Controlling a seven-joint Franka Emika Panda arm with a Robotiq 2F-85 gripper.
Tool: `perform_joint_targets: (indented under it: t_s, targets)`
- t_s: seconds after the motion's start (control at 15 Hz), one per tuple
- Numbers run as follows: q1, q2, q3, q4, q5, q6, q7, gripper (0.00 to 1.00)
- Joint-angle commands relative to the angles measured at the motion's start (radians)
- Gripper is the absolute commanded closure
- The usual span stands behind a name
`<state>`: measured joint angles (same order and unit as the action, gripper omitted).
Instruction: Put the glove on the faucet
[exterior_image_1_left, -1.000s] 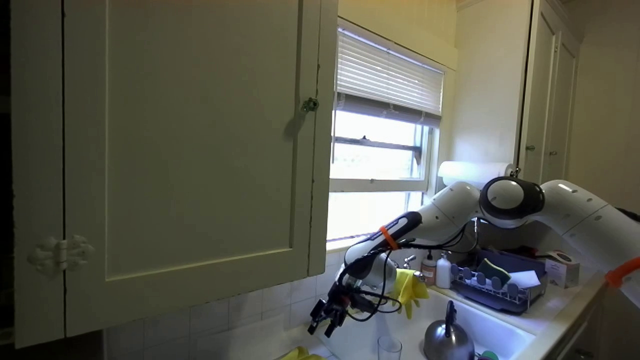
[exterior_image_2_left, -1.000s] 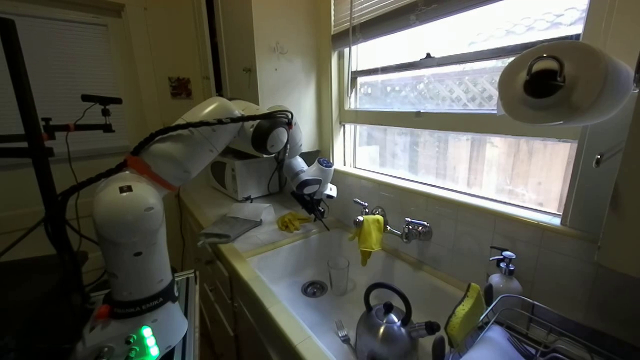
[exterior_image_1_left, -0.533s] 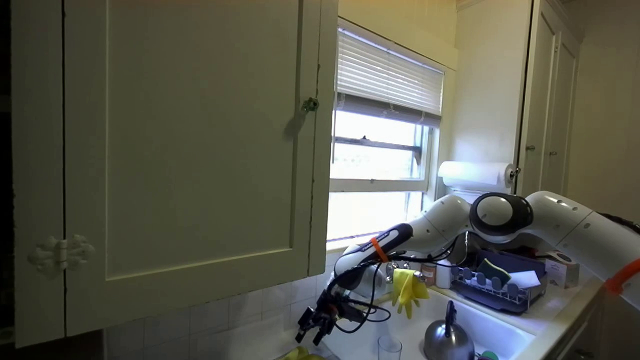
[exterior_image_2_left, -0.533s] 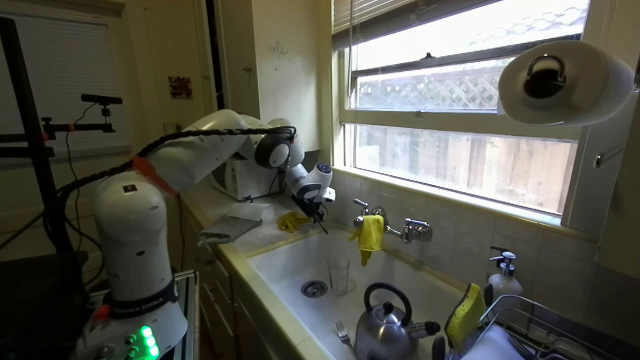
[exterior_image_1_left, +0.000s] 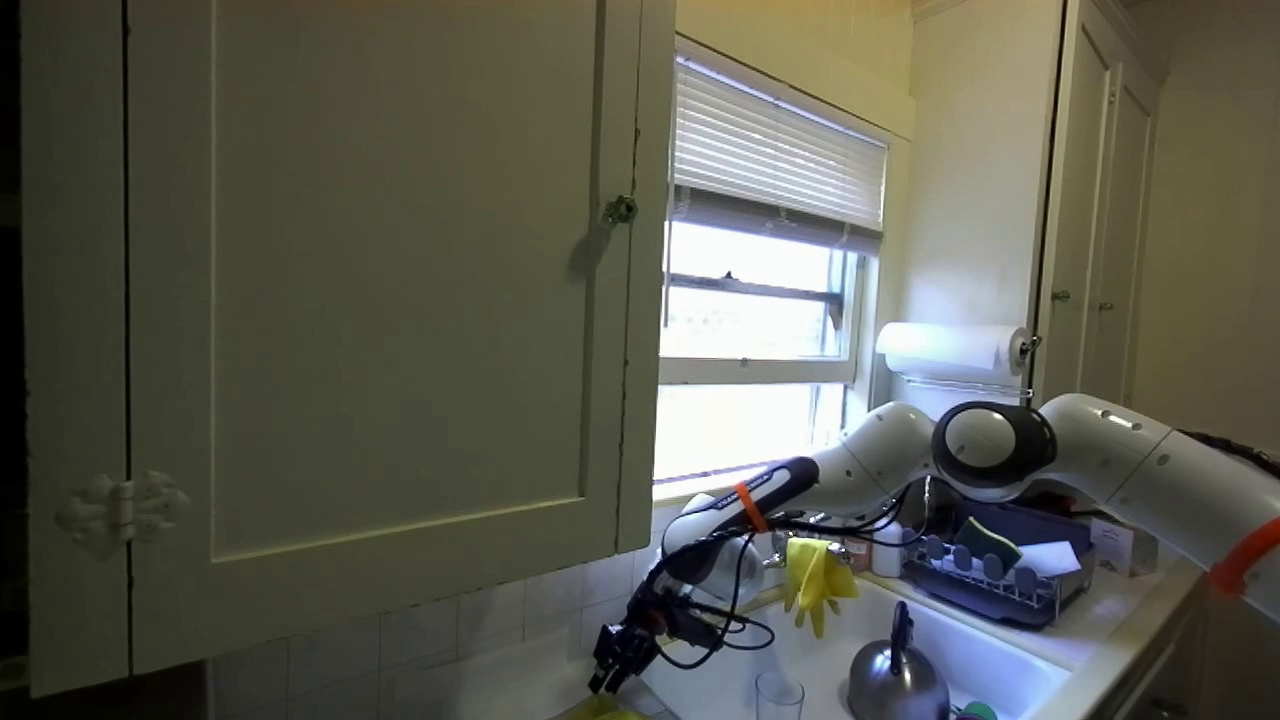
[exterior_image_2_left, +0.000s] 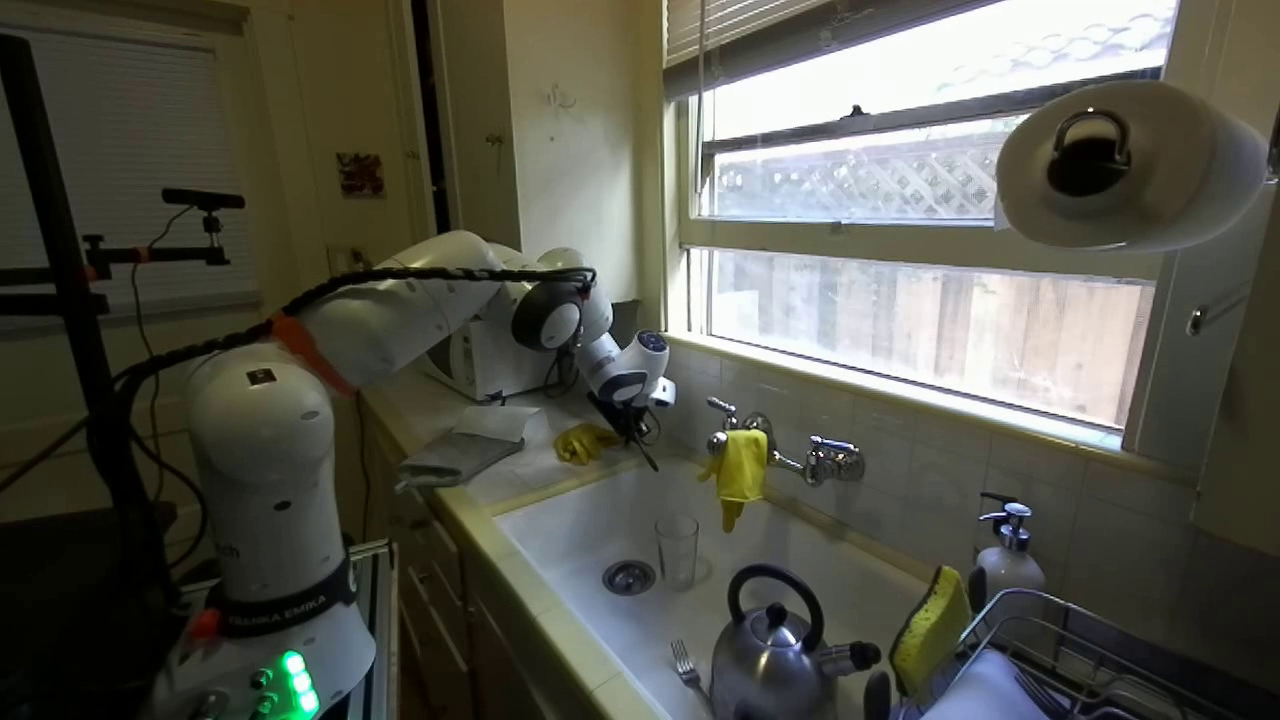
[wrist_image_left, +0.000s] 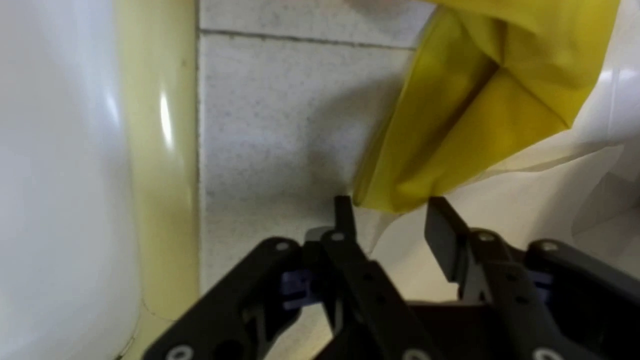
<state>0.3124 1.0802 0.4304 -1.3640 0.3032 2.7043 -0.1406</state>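
We see the tool (wrist_image_left: 391, 205) closing, jaws apart, the end of the glove (wrist_image_left: 490, 120) btwn its tips; we can't tell if they touch it. That glove's on the table (wrist_image_left: 255, 115), nr the edge by the sink (exterior_image_2_left: 590, 520). In an exterior view a 2nd glove (exterior_image_2_left: 741, 466) hangs on the faucet (exterior_image_2_left: 832, 460) & a grey cloth (exterior_image_2_left: 462, 460) lies at the table's front corner.

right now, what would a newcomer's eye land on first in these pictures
Probably the bright yellow glove draped over the faucet in both exterior views. Next, perhaps, the second yellow glove on the counter, its edge by the closing hand in the wrist view. The shiny kettle in the sink might follow.
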Motion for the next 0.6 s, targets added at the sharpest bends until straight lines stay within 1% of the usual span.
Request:
perform_joint_targets:
  t_s: [0.0, 0.07, 0.13, 0.27, 0.4, 0.47, 0.53]
  targets:
    - [0.019, 0.041, -0.009, 0.065, -0.028, -0.040, 0.043, 0.88]
    - [0.021, 0.045, -0.010, 0.070, -0.028, -0.043, 0.046, 0.96]
    - [0.023, 0.047, -0.011, 0.074, -0.028, -0.050, 0.050, 1.00]
    - [0.025, 0.047, -0.012, 0.075, -0.025, -0.063, 0.064, 1.00]
    - [0.015, 0.024, -0.008, 0.051, -0.017, -0.068, 0.073, 0.99]
    - [0.007, -0.022, -0.015, -0.004, 0.000, -0.044, 0.066, 0.99]
    - [-0.011, -0.061, -0.006, -0.056, 0.006, 0.001, 0.052, 0.99]
